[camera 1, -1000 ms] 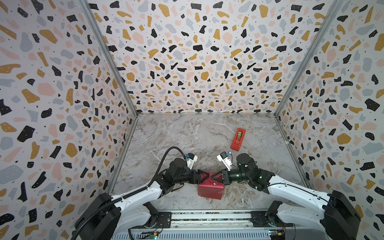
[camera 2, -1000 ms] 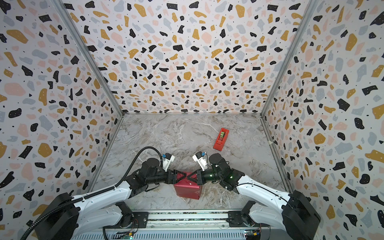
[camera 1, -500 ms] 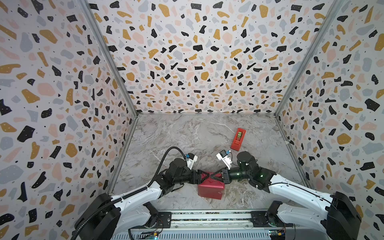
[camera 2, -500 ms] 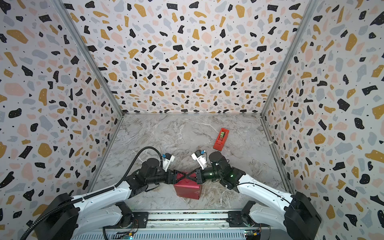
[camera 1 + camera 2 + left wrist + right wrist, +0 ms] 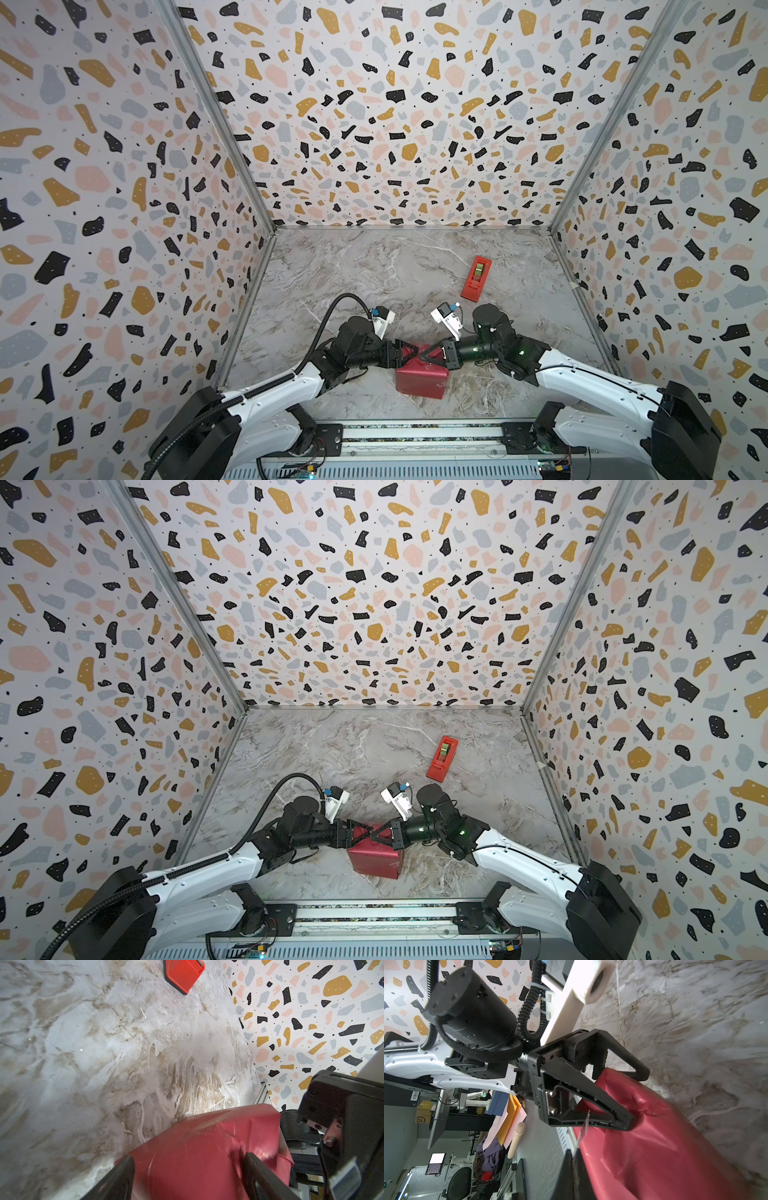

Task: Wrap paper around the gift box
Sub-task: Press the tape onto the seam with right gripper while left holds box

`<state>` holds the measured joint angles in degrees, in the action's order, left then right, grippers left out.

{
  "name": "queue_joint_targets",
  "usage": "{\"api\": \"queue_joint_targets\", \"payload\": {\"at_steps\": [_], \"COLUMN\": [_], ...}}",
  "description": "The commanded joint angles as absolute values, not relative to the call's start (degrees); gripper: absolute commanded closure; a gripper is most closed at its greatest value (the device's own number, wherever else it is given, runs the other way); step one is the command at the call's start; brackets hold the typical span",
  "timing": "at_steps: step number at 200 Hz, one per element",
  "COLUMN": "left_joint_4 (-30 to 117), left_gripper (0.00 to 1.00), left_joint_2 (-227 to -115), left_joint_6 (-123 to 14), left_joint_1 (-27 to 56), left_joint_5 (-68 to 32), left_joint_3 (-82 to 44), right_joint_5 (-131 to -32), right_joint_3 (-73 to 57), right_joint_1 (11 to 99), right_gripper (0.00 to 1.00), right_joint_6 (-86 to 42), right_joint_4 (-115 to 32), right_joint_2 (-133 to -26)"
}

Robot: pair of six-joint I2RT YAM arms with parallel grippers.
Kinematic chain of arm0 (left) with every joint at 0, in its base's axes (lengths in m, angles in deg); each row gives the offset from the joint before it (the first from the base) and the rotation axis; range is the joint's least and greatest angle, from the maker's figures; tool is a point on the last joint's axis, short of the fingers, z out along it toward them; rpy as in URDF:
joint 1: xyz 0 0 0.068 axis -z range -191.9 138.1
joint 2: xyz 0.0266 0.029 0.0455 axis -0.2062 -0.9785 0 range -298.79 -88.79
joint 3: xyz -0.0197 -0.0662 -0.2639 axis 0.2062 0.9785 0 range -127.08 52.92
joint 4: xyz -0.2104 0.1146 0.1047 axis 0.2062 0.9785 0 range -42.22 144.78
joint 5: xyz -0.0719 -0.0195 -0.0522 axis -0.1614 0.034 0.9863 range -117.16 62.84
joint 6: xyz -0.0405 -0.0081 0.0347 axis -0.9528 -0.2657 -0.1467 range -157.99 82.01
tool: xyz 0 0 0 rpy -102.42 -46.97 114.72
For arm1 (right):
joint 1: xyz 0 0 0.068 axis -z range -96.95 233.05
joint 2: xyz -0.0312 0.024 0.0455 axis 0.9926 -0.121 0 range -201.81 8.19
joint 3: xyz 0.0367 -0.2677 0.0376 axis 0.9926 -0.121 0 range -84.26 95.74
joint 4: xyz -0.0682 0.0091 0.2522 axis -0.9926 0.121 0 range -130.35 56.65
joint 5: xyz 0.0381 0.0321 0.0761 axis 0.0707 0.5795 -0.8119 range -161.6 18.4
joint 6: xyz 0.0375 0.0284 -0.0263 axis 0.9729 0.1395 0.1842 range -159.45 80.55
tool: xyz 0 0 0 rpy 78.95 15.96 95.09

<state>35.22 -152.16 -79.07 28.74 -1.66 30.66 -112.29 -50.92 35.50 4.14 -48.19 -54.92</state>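
At the 6 o'clock edge of the table [image 5: 353, 270], near its middle, the paper [image 5: 419, 376] lies folded into a crimson block. The gift box is fully covered by it, and none of its own surface shows. The wrapping is creased and slightly glossy.

Left claw [image 5: 411, 354]: enters from 9 o'clock of the parcel. Its jaws are spread wide across the parcel's left end. In the right wrist view one finger [image 5: 623, 1120] presses into the paper and leaves a dent with radiating creases. The other finger [image 5: 639, 1073] sits at the paper's edge close to the table. The jaws do not clamp the parcel.

Right claw [image 5: 428, 355]: enters from 3 o'clock. Its jaws are pressed together, with the tips over the parcel's top, just beside the left claw's tips. Whether anything thin is caught between them cannot be told.

A red-orange tape dispenser [image 5: 476, 278] lies flat on the table at about 1 o'clock of the parcel, well apart from both claws.
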Motion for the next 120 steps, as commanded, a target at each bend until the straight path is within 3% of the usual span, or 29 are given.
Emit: {"api": "queue_joint_targets", "payload": {"at_steps": [1, 120], "left_joint_4": [51.73, 51.91], "left_gripper": [0.19, 0.19], "left_joint_2": [-154.36, -154.11], "left_joint_6": [-75.96, -75.83], "left_joint_1": [28.96, 28.92], "left_joint_5": [-5.35, -5.15], "left_joint_3": [33.72, 33.74], "right_joint_5": [-112.75, -108.4], "right_joint_3": [-51.3, -52.38], "right_joint_1": [35.24, 35.32], "right_gripper": [1.0, 1.0], "right_joint_6": [3.75, -3.05], "right_joint_4": [-49.58, -46.91], "right_joint_2": [-55.31, -57.57]}}
